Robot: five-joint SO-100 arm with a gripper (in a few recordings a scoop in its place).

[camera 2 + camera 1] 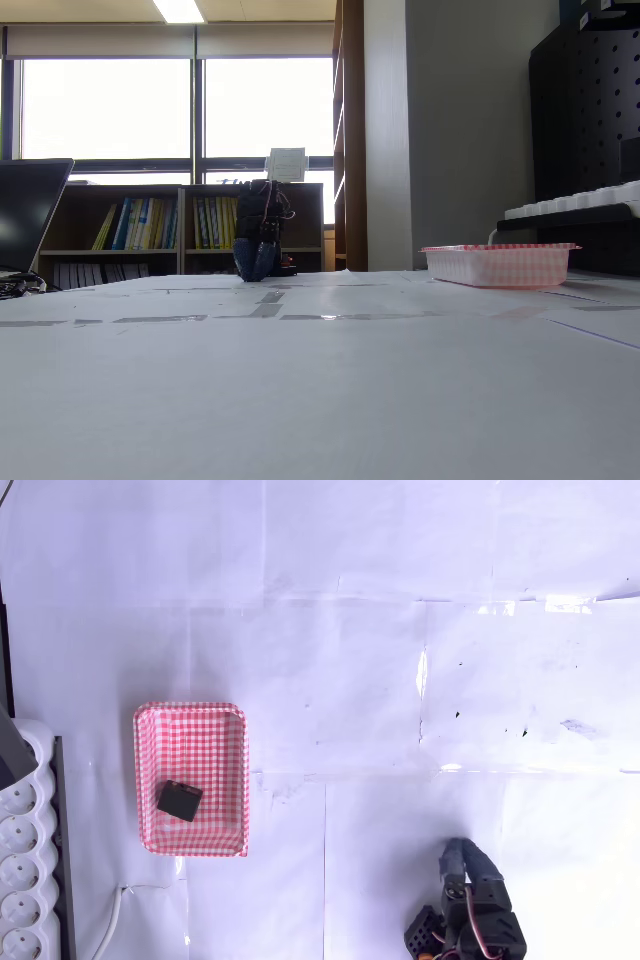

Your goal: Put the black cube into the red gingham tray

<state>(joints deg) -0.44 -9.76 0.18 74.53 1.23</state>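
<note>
The black cube (pixel 180 800) lies inside the red gingham tray (pixel 190 709), in its lower left part in the overhead view, tilted a little against the tray's sides. In the fixed view the tray (pixel 497 265) stands at the right, and its wall hides the cube. My gripper (pixel 458 852) is folded back near the arm's base at the bottom right of the overhead view, far from the tray. Its fingers lie together with nothing between them. In the fixed view the gripper (pixel 255 270) hangs low at the table's far side.
A white power strip (pixel 22 880) runs along the left edge beside the tray, with a white cable (pixel 112 920) below it. The table is covered in white paper with taped seams. A laptop (pixel 30 215) stands at the left in the fixed view.
</note>
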